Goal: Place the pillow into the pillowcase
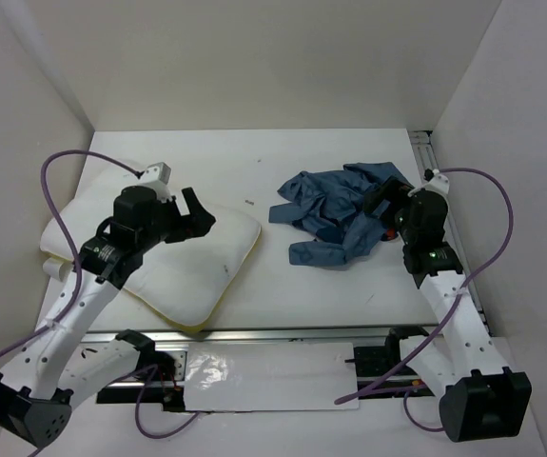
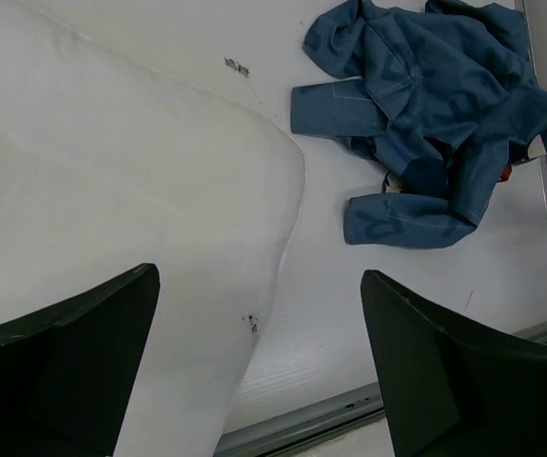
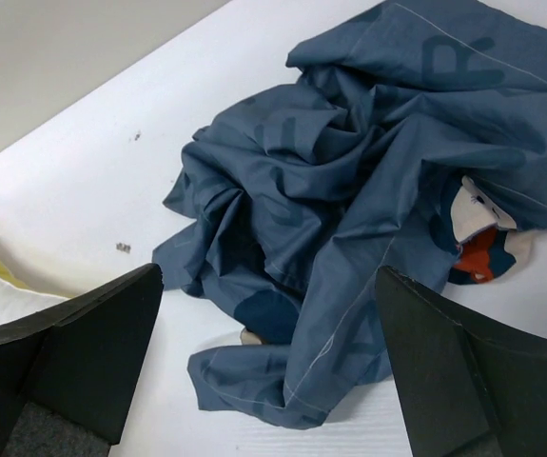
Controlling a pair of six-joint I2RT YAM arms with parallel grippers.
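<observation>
The white pillow (image 1: 192,262) lies at the left of the table, its yellow band along the near edge. My left gripper (image 1: 200,219) hovers open over the pillow's right part; in the left wrist view the pillow (image 2: 111,190) fills the left side between the spread fingers (image 2: 54,371). The dusty-blue pillowcase (image 1: 335,209) lies crumpled at the right; it also shows in the left wrist view (image 2: 425,114). My right gripper (image 1: 380,202) is open, high above the pillowcase's right side. In the right wrist view the pillowcase (image 3: 349,209) lies between the open fingers (image 3: 463,381), with a red-and-white printed patch showing.
White walls enclose the table at back and sides. A metal rail (image 1: 283,335) runs along the near edge, and another rail (image 1: 444,190) along the right side. Purple cables loop off both arms. A white sheet (image 1: 254,376) lies in front of the rail.
</observation>
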